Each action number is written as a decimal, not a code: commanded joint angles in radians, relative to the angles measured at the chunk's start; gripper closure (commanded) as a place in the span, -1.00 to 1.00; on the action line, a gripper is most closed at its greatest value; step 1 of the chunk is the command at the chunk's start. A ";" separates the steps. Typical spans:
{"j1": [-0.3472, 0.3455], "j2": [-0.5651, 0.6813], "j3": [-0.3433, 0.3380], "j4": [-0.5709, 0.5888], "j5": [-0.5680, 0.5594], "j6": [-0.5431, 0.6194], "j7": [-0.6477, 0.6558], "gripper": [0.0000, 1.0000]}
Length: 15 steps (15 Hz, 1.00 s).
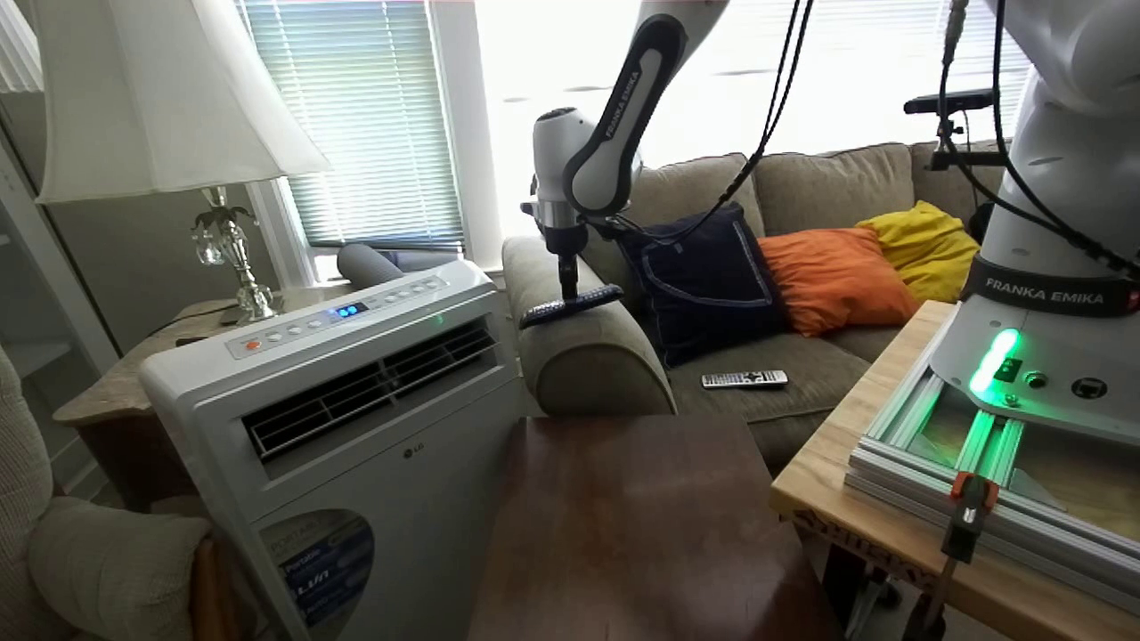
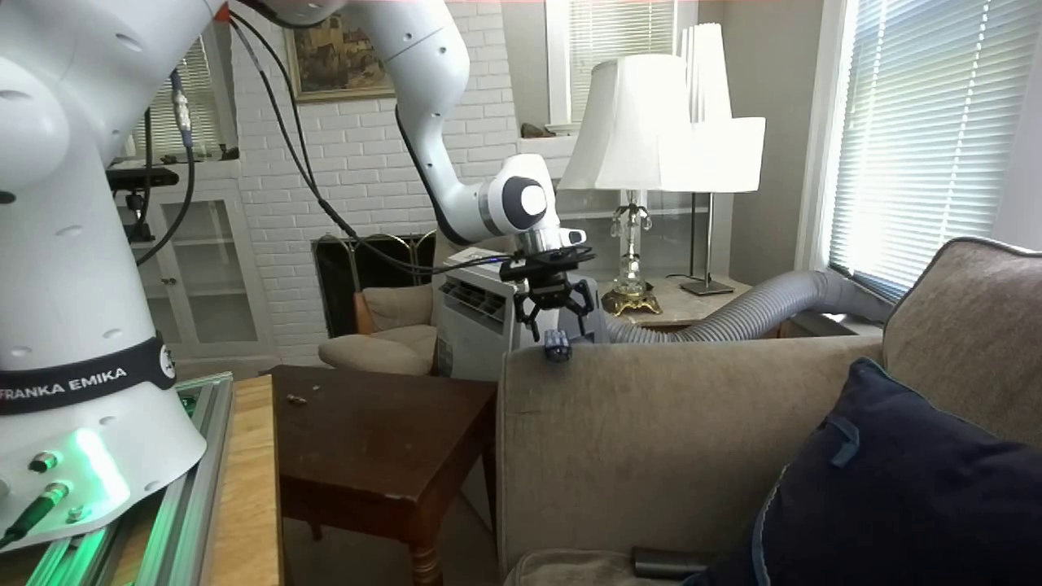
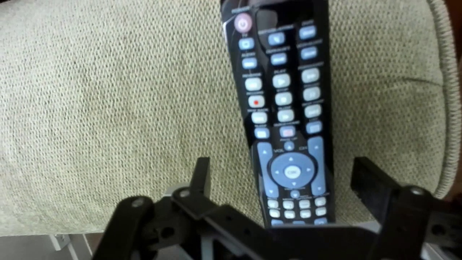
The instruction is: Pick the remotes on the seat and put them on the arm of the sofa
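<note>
My gripper (image 3: 281, 166), spread apart, straddles the black remote (image 3: 285, 108) atop the sofa armrest (image 1: 606, 365): one delivered, I judge. The silver remote (image 1: 745, 379) beside that armrest, on the seat (image 1: 824, 361), remains.

In an exterior view, a remote control (image 1: 586, 302) lies across the sofa armrest (image 1: 610, 367) at mid-frame. To its right, another remote control (image 1: 745, 379) rests on the seat cushion (image 1: 828, 369) before a throw pillow (image 1: 708, 289). A portable air conditioner (image 1: 427, 525) stands at left, a table lamp (image 1: 169, 102) behind it at upper left; a tabletop (image 1: 641, 525) spans lower centre. In the wrist view, the claw (image 3: 283, 173) straddles the armrest's remote control.
</note>
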 commanded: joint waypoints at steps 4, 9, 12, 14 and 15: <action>-0.011 -0.094 -0.027 -0.078 0.014 -0.068 0.095 -1.00; -0.102 -0.190 0.009 -0.127 0.046 -0.437 -0.028 -1.00; -0.133 -0.194 -0.011 -0.126 0.038 -0.538 0.011 -1.00; -0.157 -0.134 -0.039 -0.094 0.037 -0.471 0.101 -1.00; -0.163 -0.120 -0.058 -0.090 0.021 -0.447 0.136 -1.00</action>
